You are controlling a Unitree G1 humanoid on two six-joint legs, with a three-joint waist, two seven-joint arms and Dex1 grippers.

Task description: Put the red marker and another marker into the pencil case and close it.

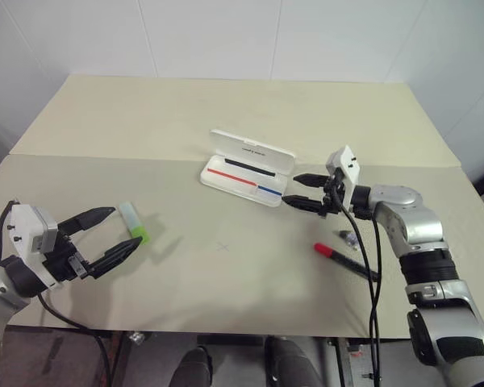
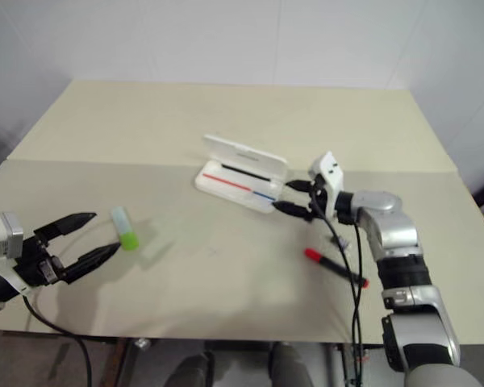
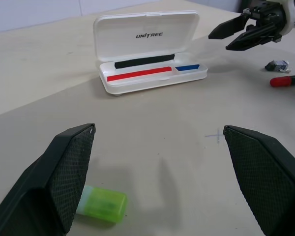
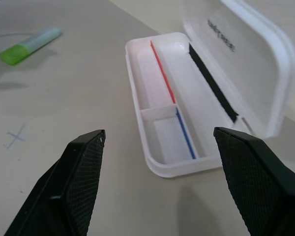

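The white pencil case [image 1: 246, 180] lies open mid-table, lid up, nothing in its tray. Its red and blue line shows inside [image 4: 169, 88]. My right gripper [image 1: 305, 192] hovers open just right of the case, fingers pointing at its end. The red marker [image 1: 345, 260], slim, red and black, lies on the table right of centre, in front of and below that gripper. The other marker [image 1: 134, 222], a stubby pale green highlighter with a bright green end, lies at the left. My left gripper [image 1: 105, 235] stands open right beside its green end, nothing between the fingers.
A small grey and clear piece [image 1: 348, 237] lies near the red marker. A faint pencilled cross [image 1: 223, 246] marks the beige table [image 1: 226, 113] in front of the case. A seam in the tabletop runs behind the case. White walls bound the far side.
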